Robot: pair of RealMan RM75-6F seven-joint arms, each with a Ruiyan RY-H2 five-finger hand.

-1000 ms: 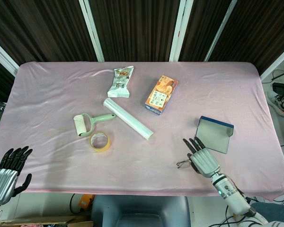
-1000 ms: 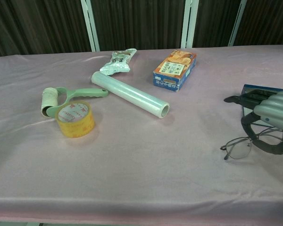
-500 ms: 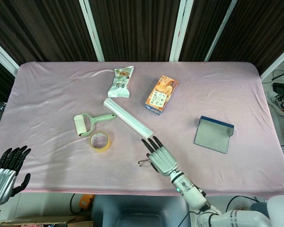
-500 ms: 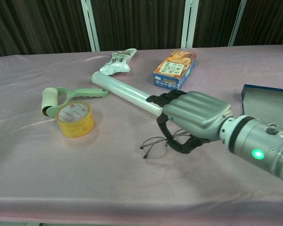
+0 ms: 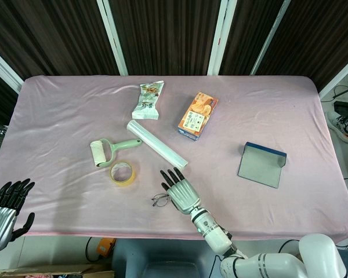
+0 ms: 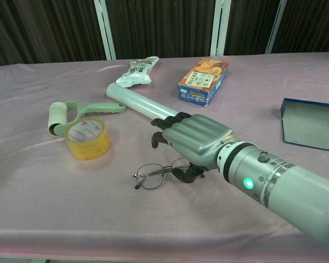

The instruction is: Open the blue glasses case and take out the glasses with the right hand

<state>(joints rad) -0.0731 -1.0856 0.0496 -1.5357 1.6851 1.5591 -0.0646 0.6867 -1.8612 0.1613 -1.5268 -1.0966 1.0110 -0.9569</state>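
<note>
Pink cloth covers the table (image 5: 58, 116), and on it lie single items: one open blue glasses case (image 5: 262, 164) with a grey lining at right of centre, one pair of thin wire-rimmed glasses (image 5: 160, 200) near the lower middle edge, one clear roll of plastic film (image 5: 156, 145), one green-handled lint roller (image 5: 107, 151), one ring of yellow tape (image 5: 122, 173), one silver snack packet (image 5: 147, 99) and one orange and blue cardboard box (image 5: 197, 116) toward the upper middle.

Two hands show. The right hand (image 5: 178, 189) sits at lower centre, back upward with its fingers extended; in the chest view the right hand (image 6: 191, 139) has its thumb curled under against a temple of the glasses (image 6: 156, 174), letting go of the frame on the cloth. The left hand (image 5: 4, 209) hangs off the table at the lower left corner, fingers spread and holding nothing.

Compared with half a second ago, the right hand and the glasses sit a little further left and lower in the head view; a second ago both were close beside the case, which is now well apart from them. The case and the other items lie where they were.
</note>
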